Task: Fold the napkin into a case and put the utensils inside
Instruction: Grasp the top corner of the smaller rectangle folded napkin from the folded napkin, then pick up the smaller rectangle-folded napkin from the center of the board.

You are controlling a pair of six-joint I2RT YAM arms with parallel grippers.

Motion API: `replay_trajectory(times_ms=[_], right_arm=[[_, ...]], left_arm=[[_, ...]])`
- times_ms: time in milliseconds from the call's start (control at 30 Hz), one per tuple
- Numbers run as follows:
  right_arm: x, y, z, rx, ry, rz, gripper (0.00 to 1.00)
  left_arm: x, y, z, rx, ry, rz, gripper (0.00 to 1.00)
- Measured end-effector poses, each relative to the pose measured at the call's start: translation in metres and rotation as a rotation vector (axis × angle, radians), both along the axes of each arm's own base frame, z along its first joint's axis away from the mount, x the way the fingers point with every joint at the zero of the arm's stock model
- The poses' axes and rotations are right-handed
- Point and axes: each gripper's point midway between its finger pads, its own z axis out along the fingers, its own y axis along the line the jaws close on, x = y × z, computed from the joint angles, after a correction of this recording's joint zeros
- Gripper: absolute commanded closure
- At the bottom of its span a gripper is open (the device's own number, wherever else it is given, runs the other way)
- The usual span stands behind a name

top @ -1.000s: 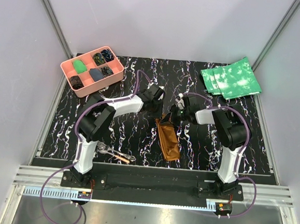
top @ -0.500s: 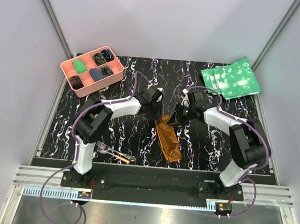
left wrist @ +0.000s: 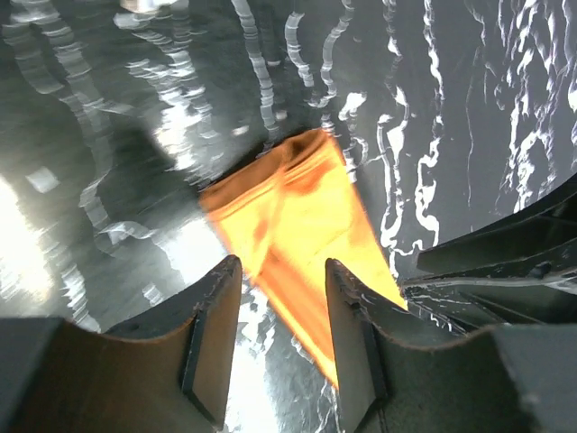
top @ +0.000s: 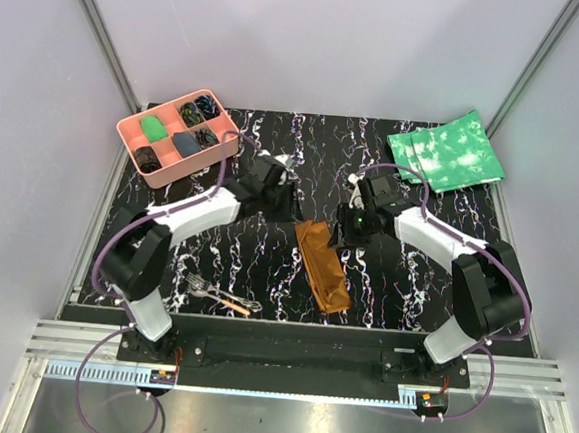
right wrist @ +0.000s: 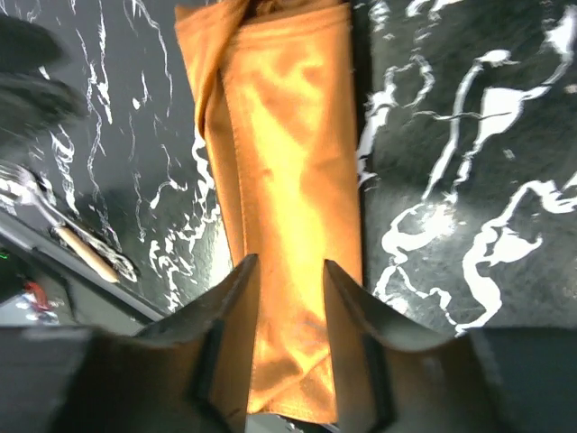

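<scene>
Mid-frame from above, the left gripper (left wrist: 281, 275) and right gripper (right wrist: 290, 271), jaws spread, flank the upper end of the rust-brown case (top: 322, 269).

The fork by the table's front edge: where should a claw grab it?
The fork lies flat on the table, the orange-ended piece close beside it; so probably pinch across its thin handle, coming straight down from above.

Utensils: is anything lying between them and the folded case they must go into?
Nothing visible does. Only bare black marbled tabletop separates the utensils, at the near left, from the case.
</scene>
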Motion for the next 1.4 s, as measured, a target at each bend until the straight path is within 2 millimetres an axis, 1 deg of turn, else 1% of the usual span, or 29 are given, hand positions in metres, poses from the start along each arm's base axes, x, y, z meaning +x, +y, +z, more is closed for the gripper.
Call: replay_trajectory(times_ms=[33, 167, 233, 267, 333, 367, 500, 600, 667, 833, 900, 1033, 1067, 1133, 1267, 1300, 1367, 1400], right_arm=[[-0.003, 0.003, 0.001, -0.014, -0.003, 0.015, 0.47], [-0.013, 0.024, 0.009, -0.071, -0.038, 0.089, 0.33], [-0.017, 0.04, 0.013, -0.096, -0.057, 0.129, 0.3], [-0.018, 0.047, 0.014, -0.111, -0.067, 0.144, 0.26], [-0.019, 0.057, 0.012, -0.147, -0.077, 0.163, 0.23], [-0.02, 0.06, 0.01, -0.163, -0.075, 0.169, 0.2], [-0.024, 0.061, -0.006, -0.263, -0.057, 0.179, 0.18], [-0.028, 0.059, -0.016, -0.33, -0.041, 0.185, 0.19], [-0.031, 0.059, -0.022, -0.368, -0.036, 0.192, 0.2], [-0.037, 0.064, -0.038, -0.454, -0.031, 0.203, 0.3], [-0.039, 0.063, -0.043, -0.487, -0.032, 0.203, 0.33], [-0.041, 0.059, -0.052, -0.563, -0.038, 0.195, 0.42], [-0.041, 0.058, -0.053, -0.578, -0.044, 0.193, 0.48], [-0.041, 0.059, -0.053, -0.607, -0.056, 0.188, 0.53], [-0.04, 0.062, -0.053, -0.673, -0.106, 0.176, 0.68], [-0.04, 0.063, -0.053, -0.683, -0.115, 0.176, 0.75], [-0.04, 0.064, -0.053, -0.711, -0.14, 0.17, 0.81], [-0.041, 0.063, -0.054, -0.723, -0.15, 0.168, 0.87]], left_arm=[[-0.001, 0.007, 0.003, -0.006, -0.001, 0.021, 0.53], [-0.01, 0.056, 0.009, -0.041, 0.009, 0.19, 0.51], [-0.019, 0.085, 0.012, -0.048, 0.004, 0.294, 0.5], [-0.024, 0.096, 0.017, -0.056, -0.006, 0.333, 0.5], [-0.033, 0.107, 0.027, -0.073, -0.032, 0.372, 0.49], [-0.038, 0.11, 0.034, -0.089, -0.05, 0.383, 0.49], [-0.049, 0.116, 0.057, -0.146, -0.11, 0.404, 0.49], [-0.053, 0.119, 0.064, -0.164, -0.125, 0.411, 0.49], [-0.056, 0.12, 0.062, -0.166, -0.121, 0.414, 0.49], [-0.062, 0.123, 0.057, -0.156, -0.102, 0.417, 0.49], [-0.063, 0.124, 0.058, -0.156, -0.102, 0.417, 0.49], [-0.064, 0.124, 0.061, -0.163, -0.111, 0.416, 0.48], [-0.064, 0.124, 0.061, -0.164, -0.112, 0.416, 0.49], [-0.065, 0.124, 0.061, -0.163, -0.111, 0.416, 0.48], [-0.068, 0.126, 0.056, -0.156, -0.102, 0.417, 0.48], [-0.068, 0.126, 0.057, -0.157, -0.104, 0.417, 0.48], [-0.068, 0.126, 0.058, -0.16, -0.108, 0.417, 0.48], [-0.069, 0.126, 0.058, -0.161, -0.109, 0.417, 0.48]])
